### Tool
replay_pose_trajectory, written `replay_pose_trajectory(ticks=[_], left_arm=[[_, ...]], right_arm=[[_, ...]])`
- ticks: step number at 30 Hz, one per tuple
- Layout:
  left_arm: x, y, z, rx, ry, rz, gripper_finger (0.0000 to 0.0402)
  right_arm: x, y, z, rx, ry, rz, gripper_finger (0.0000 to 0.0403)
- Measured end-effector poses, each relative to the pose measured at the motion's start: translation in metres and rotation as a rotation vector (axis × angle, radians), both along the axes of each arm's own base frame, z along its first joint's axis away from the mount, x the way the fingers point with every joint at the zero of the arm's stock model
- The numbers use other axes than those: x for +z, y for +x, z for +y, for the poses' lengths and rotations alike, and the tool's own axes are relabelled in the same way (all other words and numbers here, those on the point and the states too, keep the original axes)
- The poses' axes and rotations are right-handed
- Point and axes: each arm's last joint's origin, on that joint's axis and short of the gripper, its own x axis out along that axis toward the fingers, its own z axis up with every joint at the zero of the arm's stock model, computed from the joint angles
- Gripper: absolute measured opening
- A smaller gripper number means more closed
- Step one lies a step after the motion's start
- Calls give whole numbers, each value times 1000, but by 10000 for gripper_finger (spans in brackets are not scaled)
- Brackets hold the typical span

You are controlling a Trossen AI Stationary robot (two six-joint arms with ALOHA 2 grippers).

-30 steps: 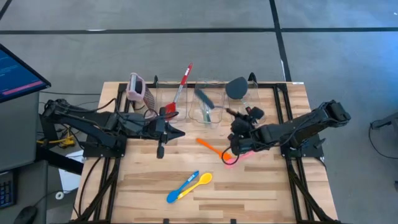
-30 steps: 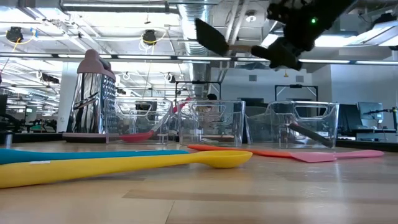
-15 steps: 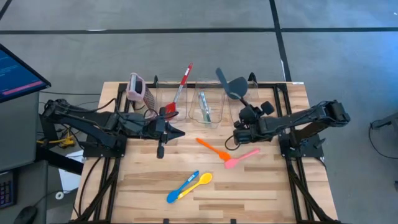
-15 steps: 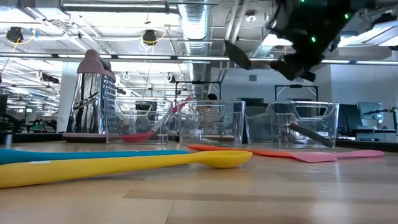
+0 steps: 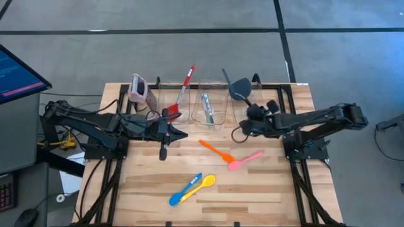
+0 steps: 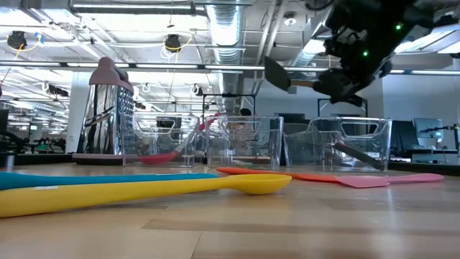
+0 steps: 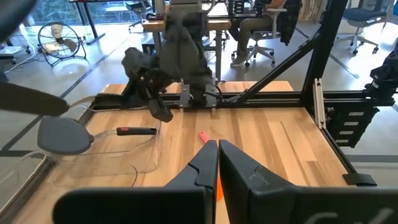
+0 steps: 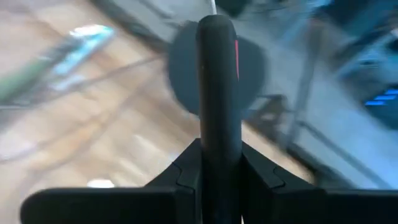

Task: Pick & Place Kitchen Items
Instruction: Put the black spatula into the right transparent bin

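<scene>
Moved: right gripper toward right bin | clamps black spatula | left gripper closed

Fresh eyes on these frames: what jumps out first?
The right pincer holding a black spatula in the air above the right clear bin at the table's back edge. Next, the bright utensils lying loose on the wood: an orange spatula and pink spatula mid-table, with a blue spoon and yellow spoon side by side near the front. The left pincer rests shut, left of centre.
</scene>
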Motion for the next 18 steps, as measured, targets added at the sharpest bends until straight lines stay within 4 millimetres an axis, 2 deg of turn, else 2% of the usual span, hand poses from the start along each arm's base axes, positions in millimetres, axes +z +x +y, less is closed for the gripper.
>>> replay_pose_trajectory(ticks=[5,10,14,18], left_arm=[[0,0,0,0,0,1,3],[0,0,0,10,3,0,3],[0,0,2,33,7,-1,2],[0,1,6,52,8,-1,2]], right_arm=[[1,-8,-19,141,100,-134,58],[11,-21,-40,85,125,-229,58],[13,-31,-58,74,258,-214,58],[5,-40,-73,-3,376,-152,58]])
